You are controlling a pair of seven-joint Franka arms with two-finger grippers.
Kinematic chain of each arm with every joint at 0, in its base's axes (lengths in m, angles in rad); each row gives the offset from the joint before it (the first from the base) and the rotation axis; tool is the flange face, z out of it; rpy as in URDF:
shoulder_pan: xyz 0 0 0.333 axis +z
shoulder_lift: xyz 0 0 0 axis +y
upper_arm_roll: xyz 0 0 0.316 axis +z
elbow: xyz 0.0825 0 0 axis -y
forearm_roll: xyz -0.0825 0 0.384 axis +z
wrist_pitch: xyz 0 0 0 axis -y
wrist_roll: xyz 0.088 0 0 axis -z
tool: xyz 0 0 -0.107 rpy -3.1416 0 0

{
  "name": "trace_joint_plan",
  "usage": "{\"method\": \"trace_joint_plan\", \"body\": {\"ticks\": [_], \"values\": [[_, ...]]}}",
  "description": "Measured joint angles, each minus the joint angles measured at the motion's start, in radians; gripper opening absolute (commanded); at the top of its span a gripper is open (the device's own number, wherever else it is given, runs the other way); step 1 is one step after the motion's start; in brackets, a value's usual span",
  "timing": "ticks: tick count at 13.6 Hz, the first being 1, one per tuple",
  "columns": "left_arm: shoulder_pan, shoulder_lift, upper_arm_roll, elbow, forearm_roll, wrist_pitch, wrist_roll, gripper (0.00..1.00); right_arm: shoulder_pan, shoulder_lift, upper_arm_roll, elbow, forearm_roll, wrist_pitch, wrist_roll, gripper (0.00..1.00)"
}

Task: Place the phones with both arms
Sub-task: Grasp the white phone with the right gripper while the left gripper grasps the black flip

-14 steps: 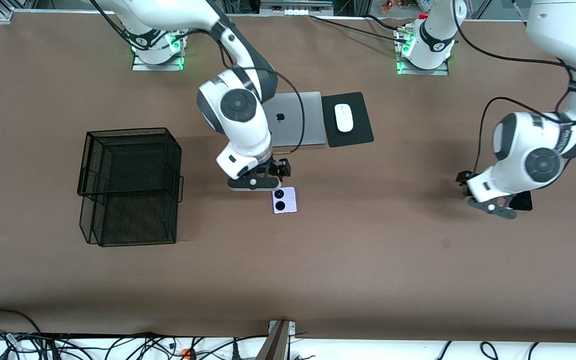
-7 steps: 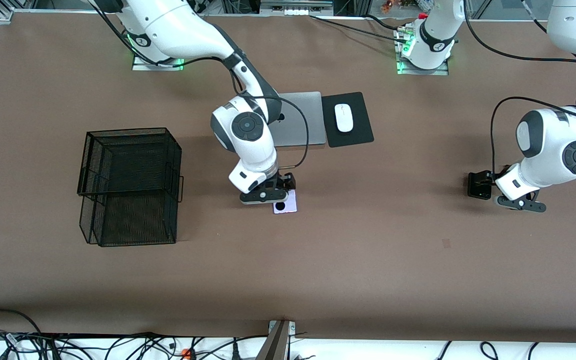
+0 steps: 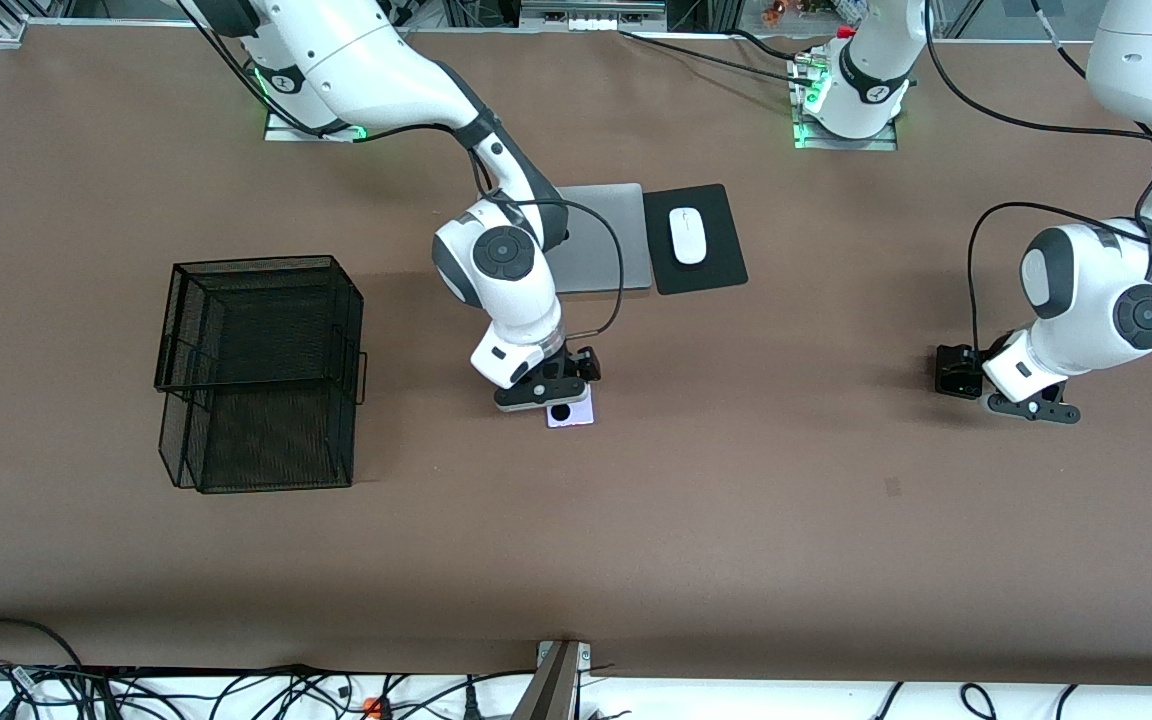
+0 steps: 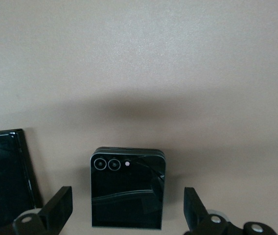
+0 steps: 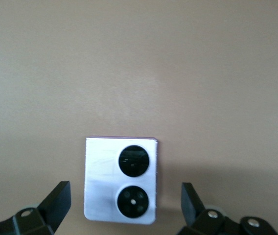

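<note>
We see a big brown table (image 3: 736, 540) with its near edge bare. Going up from that edge, the first thing is the lilac-white folded phone (image 3: 572, 411), flat near the middle of the table, with its two black camera circles facing up. The right gripper (image 3: 548, 388) hangs just over it, fingers (image 5: 56, 200) spread wide on either side of the phone and not touching it. Toward the right arm's end of the table stands a black wire basket (image 3: 258, 370). Toward the left arm's end the left gripper (image 3: 1028, 405) is low over the table, also wide, and in its wrist view the black folded phone (image 4: 127, 188) lies between its fingers (image 4: 58, 210) with gaps on both sides (another black slab (image 4: 7, 176) lies just beside that phone; we can't tell from here if it is the long slim phone). Farther from us, past the middle, sit a silver laptop (image 3: 606, 240) and a white mouse (image 3: 687, 235) on a black pad (image 3: 696, 240).
</note>
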Motion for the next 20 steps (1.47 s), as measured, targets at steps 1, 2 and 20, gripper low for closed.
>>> {"method": "trace_joint_plan", "body": {"ticks": [1,2,20], "values": [[0.002,0.007,0.0,0.0,0.0,0.008,0.0,1.0,0.003,0.009,0.0,0.0,0.0,0.017,0.0,1.0],[0.004,0.014,0.0,0.0,0.0,0.013,0.0,1.0,0.004,0.017,0.0,0.002,0.0,0.028,0.0,1.0],[0.018,0.095,-0.002,-0.012,0.0,0.137,0.0,0.79,0.017,0.081,-0.001,0.026,-0.016,0.062,0.0,1.0]]}}
